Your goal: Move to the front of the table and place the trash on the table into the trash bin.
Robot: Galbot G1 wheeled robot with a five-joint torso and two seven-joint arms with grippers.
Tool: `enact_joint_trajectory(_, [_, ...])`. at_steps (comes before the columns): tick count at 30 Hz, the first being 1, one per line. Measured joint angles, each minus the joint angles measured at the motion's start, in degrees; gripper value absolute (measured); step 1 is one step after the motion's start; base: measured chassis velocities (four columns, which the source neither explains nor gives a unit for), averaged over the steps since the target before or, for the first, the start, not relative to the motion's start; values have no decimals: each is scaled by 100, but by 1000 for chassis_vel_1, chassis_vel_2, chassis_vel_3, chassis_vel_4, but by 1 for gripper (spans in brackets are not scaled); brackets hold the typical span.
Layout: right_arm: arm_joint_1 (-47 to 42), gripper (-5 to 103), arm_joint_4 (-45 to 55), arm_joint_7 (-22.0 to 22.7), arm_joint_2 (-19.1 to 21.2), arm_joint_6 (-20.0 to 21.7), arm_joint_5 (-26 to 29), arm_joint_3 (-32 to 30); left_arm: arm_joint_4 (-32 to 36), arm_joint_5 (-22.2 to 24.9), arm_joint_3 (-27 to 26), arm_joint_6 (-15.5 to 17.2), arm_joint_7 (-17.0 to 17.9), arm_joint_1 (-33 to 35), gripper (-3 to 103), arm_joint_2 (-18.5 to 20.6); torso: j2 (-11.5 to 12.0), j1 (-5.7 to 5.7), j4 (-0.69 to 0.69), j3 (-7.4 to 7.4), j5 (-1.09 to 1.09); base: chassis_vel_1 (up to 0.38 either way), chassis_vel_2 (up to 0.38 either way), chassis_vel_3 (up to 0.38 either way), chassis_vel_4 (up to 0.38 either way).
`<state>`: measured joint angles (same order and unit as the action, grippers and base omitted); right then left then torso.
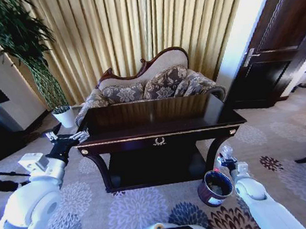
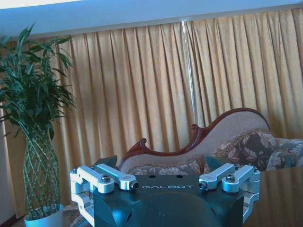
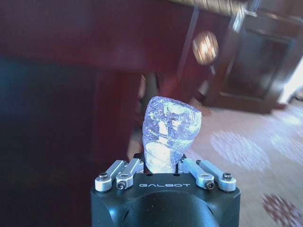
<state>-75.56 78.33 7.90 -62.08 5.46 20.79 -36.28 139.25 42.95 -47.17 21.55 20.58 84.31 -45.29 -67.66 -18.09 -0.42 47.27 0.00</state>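
The left gripper (image 2: pixel 166 185) sits at the bottom centre of the frame, its linkages spread wide. Behind it, a sofa (image 2: pixel 222 146) with a carved wooden back occupies the lower right, gold curtains (image 2: pixel 156 80) fill the middle, and a plant (image 2: pixel 33 104) in a white pot (image 2: pixel 45 216) stands at left.

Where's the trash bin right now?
In the head view, the small dark cylindrical trash bin stands on the carpet at the robot's right, by the dark wooden table's front right leg, beside the right gripper.
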Motion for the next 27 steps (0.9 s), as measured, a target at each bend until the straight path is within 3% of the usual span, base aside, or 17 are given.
enact_joint_trajectory(6, [438, 27, -1169, -9, -134, -283, -325, -36, 59, -3, 34, -17, 0, 0, 100, -4, -1, 1, -1, 0, 1, 0, 0, 0, 0])
enact_joint_trajectory(10, [465, 24, -1297, -5, -179, -301, -384, -76, 61, -8, 75, -20, 0, -7, 100, -5, 0, 0, 0, 0, 0, 0, 0, 0, 0])
enact_joint_trajectory(12, [457, 27, -1294, -3, -187, -302, -387, -88, 61, -13, 102, -20, 0, -19, 100, -7, -1, 1, 0, 0, 0, 0, 0, 0, 0])
enact_joint_trajectory(16, [405, 44, -1223, 0, -208, -333, -532, -105, 44, -79, 215, -45, -2, -56, 100, -15, -1, 1, 0, -1, -1, 0, 0, 0, 0])
enact_joint_trajectory(19, [394, 48, -1206, 1, -210, -368, -615, -110, 34, -102, 225, -75, -12, -54, 100, -18, -1, 1, 0, -1, -1, 0, 0, 0, 0])
enact_joint_trajectory(26, [389, 82, -1158, 2, -214, -385, -672, -115, 8, -116, 218, -124, -29, -52, 100, -21, -1, 1, 0, -1, -1, 0, 0, 0, 0])
enact_joint_trajectory(27, [389, 82, -1153, 2, -214, -385, -672, -116, 2, -116, 215, -136, -30, -51, 100, -20, -1, 1, 0, -1, 0, 0, 0, 0, 0])
